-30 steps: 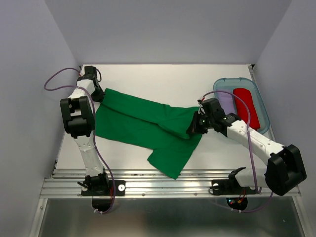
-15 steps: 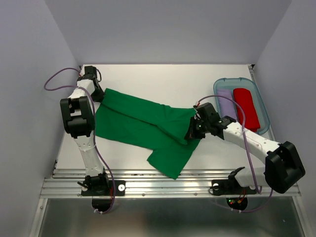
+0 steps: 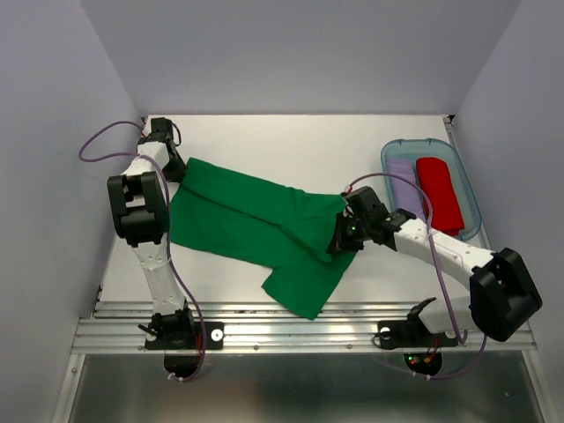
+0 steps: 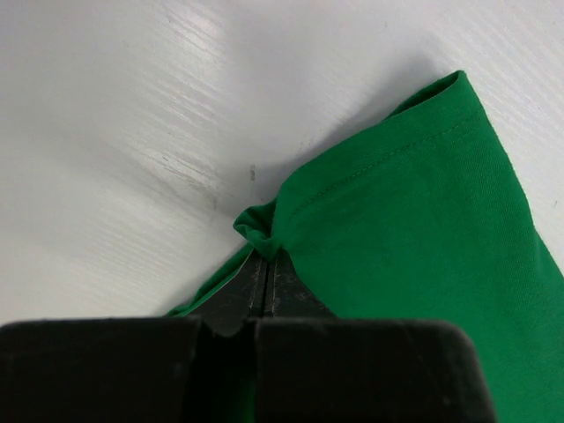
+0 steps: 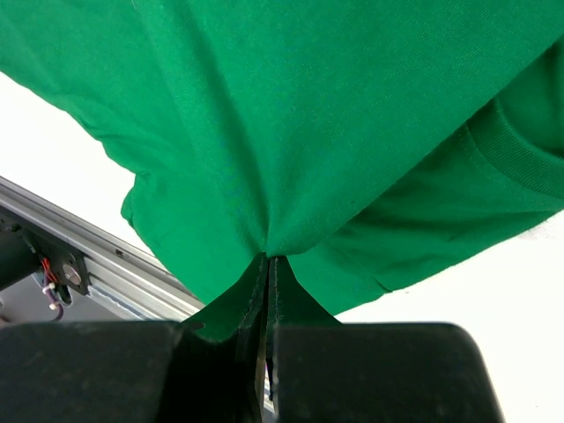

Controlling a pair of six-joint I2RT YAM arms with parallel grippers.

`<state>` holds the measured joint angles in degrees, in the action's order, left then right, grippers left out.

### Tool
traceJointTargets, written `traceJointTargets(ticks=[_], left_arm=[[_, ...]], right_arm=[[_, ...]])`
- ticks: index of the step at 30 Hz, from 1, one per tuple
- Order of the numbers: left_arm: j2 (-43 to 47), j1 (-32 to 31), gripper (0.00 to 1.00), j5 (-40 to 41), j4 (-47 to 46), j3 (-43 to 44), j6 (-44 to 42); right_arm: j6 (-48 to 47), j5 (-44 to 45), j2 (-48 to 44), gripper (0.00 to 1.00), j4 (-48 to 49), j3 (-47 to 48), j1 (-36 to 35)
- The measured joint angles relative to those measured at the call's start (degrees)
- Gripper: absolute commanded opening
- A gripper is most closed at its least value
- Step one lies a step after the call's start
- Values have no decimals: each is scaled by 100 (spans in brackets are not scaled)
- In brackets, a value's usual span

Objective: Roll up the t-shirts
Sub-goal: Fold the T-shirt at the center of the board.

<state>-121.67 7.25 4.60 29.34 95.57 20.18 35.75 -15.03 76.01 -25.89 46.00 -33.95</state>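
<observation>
green t-shirt (image 3: 256, 225) lies spread across the middle of the white table (image 3: 291, 141), running from far left down toward centre right. bright emerald cloth, plain, soft, loosely rumpled, with long diagonal folds through the middle. one flap hangs toward the near edge and its lowest corner reaches the metal rail (image 3: 300, 317). in the left wrist view a stitched hem shows, bunched into a small knot right at the fingertips. in the right wrist view a ribbed band shows at the right side, and the cloth is drawn up into a peak at the fingertips.

left gripper (image 3: 181, 167) is clenched on the shirt's far left corner, jaws pressed together with cloth pinched between them, low at the table. right gripper (image 3: 340, 241) is clamped on the shirt's right edge, jaws tight on a fold, cloth lifted off the table there.

red t-shirt (image 3: 439, 194) and pale lilac t-shirt (image 3: 404, 181) lie rolled side by side in the clear blue bin (image 3: 464, 176) at far right, lilac on the left. bin sits well apart from the green shirt, close to the right wall.

bare table shows behind the shirt up to the back wall, and between the shirt and the bin. left arm is close to the left wall.
</observation>
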Motion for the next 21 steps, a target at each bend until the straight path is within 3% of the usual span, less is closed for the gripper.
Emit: traceJointTargets(ticks=[21], left_arm=[[-4,0,0,-2,0,0,-2]], right_arm=[[11,44,63,1,39,-4,-144]])
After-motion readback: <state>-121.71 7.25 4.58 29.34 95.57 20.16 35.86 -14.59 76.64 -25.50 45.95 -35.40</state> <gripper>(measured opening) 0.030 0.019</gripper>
